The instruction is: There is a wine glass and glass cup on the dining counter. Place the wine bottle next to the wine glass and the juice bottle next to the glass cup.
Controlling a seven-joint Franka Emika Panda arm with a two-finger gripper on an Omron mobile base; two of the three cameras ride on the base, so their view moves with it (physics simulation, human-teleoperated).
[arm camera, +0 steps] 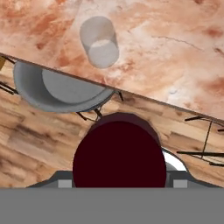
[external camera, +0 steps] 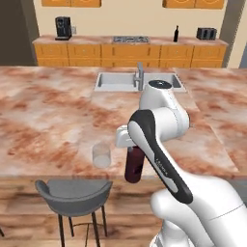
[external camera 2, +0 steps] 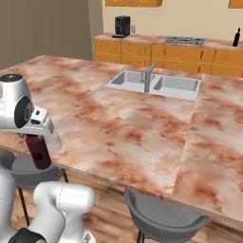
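Observation:
My gripper (external camera: 131, 144) is shut on the juice bottle (external camera: 134, 166), a dark maroon cylinder hanging upright from the hand. The bottle (external camera 2: 39, 152) is at the front edge of the dining counter (external camera: 48, 111); in the hand view its round cap (arm camera: 119, 153) is over the wooden floor, just off the counter's edge. The glass cup (external camera: 101, 155) stands on the counter near that edge, a little left of the bottle, and shows from above in the hand view (arm camera: 99, 41). The black wine bottle (external camera: 176, 34) stands on the far back counter. The wine glass is hidden.
A steel sink with a faucet (external camera: 139, 76) sits in the island's far middle. Grey stools (external camera: 72, 193) (external camera 2: 161, 213) stand below the front edge. A coffee machine (external camera: 62, 27), a stove (external camera: 130, 39) and a toaster (external camera: 206, 33) are on the back counter.

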